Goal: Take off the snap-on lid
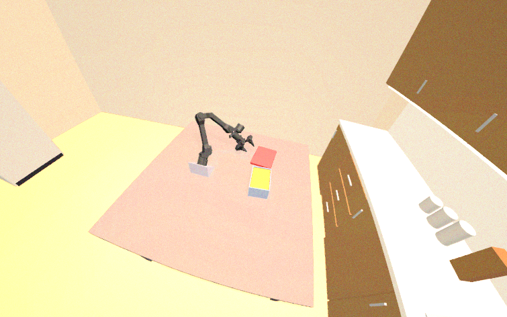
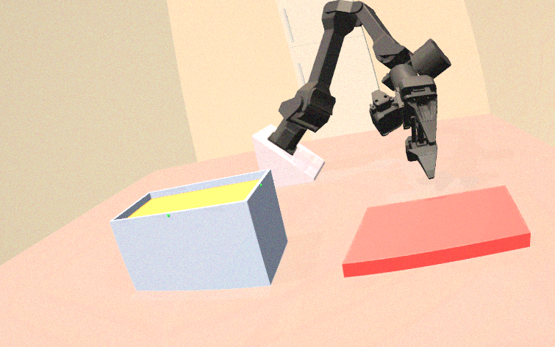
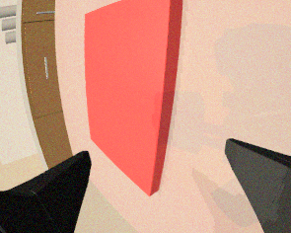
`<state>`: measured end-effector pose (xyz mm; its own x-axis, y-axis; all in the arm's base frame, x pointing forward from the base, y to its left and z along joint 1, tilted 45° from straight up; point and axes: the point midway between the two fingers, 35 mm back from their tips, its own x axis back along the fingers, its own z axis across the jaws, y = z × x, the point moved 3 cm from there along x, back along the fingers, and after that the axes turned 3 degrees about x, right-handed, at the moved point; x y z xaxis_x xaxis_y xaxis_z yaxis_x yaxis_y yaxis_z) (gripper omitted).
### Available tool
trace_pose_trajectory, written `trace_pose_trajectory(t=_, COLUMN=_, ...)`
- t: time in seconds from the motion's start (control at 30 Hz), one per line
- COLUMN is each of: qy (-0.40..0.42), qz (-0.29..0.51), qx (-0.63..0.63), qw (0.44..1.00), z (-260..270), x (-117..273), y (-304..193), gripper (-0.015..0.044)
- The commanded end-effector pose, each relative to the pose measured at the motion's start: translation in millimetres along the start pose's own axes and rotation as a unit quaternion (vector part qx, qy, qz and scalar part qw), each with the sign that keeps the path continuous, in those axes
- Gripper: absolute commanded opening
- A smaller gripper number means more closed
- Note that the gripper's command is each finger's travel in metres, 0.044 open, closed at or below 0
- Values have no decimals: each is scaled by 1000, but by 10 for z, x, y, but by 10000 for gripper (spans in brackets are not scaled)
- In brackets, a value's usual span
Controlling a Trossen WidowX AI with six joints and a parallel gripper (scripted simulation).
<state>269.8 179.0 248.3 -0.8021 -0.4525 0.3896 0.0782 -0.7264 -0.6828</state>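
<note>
The red lid [image 1: 263,156] [image 2: 437,226] [image 3: 125,74] lies flat on the table beside the box, its smooth face up and its side rim below. The pale blue-grey storage box [image 1: 258,192] [image 2: 192,254] stands upright and uncovered, with a yellow surface showing inside its walls. My gripper [image 1: 250,148] [image 2: 431,159] [image 3: 160,152] is open and empty, its fingers wide apart. It is a little above the table by the lid's edge on the arm's side, clear of the lid.
The pink table [image 1: 207,224] [image 2: 400,310] bears the arm's whitish base block [image 1: 201,169] [image 2: 277,165], which stands behind the box in the exterior view. A brown cabinet [image 1: 359,256] [image 3: 39,94] with a white counter stands beyond the table's edge.
</note>
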Motion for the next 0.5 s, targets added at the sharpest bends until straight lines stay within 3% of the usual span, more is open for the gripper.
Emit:
trace_pose_trajectory(t=0.0, qy=3, qz=0, qx=-3, qw=1000, z=-41, x=80, y=-5, gripper=440)
trace_pose_trajectory(t=0.47, qy=3, qz=0, qx=-2, qw=1000, z=69, x=244, y=4, gripper=440)
